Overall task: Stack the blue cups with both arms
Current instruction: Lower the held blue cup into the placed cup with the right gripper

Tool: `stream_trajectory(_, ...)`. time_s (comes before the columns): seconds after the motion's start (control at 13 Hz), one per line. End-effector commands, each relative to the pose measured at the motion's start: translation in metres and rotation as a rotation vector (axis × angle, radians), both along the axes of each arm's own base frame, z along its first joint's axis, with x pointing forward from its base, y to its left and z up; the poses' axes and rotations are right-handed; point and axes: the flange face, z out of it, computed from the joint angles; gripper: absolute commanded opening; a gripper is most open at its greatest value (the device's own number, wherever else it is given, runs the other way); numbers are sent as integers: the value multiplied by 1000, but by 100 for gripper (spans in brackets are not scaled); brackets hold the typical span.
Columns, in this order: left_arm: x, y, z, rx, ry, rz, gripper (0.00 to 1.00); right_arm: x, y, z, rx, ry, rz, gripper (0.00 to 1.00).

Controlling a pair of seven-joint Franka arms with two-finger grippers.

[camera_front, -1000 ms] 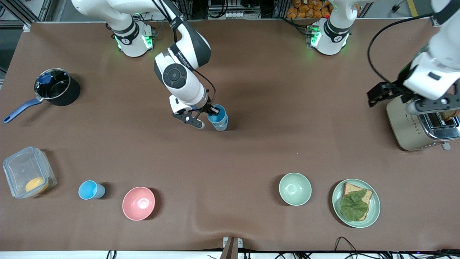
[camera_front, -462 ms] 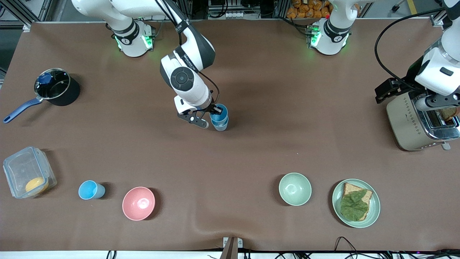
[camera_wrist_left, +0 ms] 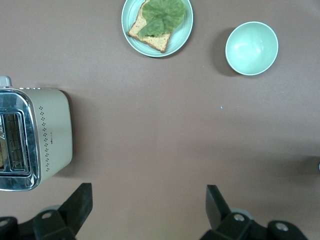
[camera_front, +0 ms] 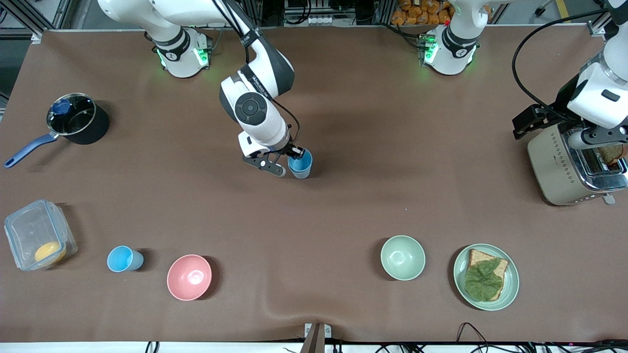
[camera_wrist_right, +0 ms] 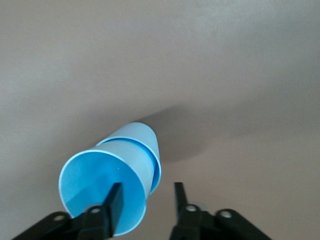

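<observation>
While the sky blue cup (camera_front: 300,163) sits nested in the paler cup (camera_wrist_right: 149,137) at the middle of the frame, its rim wall is straddled by the jaws of the right gripper (camera_front: 288,156), one finger inside and one outside; they are opening to release the wall. A third blue cup (camera_front: 124,259) is seen at the lower left of the frame, just beside the pink bowl (camera_front: 189,277). The left gripper (camera_wrist_left: 145,202) is held with its jaws spread wide and empty over the toaster (camera_front: 571,169) at the right edge, where that arm waits.

The cups are judged to be light, thin and stiff, with smooth, somewhat slippery walls that could flex or tip under a hard pinch. The rim wall is judged the best hold, since the taper would let fingers slide off lower down.

In the front view the lower cup remains visible below the upper one, and the right wrist view shows the step where the pair nests.
</observation>
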Motion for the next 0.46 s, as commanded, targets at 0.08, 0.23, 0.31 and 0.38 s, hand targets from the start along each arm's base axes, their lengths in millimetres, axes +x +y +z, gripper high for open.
stream_trajectory(0.08,-9,-2,6,-12,4,-3,100,20,-30,42,7,-35,87,100)
stream_trajectory(0.23,-10,-4,6,-11,3,-6,100,34,-72,72,12,-22,217,100)
stream_trajectory(0.31,-11,-7,7,-12,4,-10,100,41,-95,85,17,-15,279,100)
stream_trajectory(0.38,-14,-7,9,-12,8,-12,100,48,-120,96,25,-4,343,100)
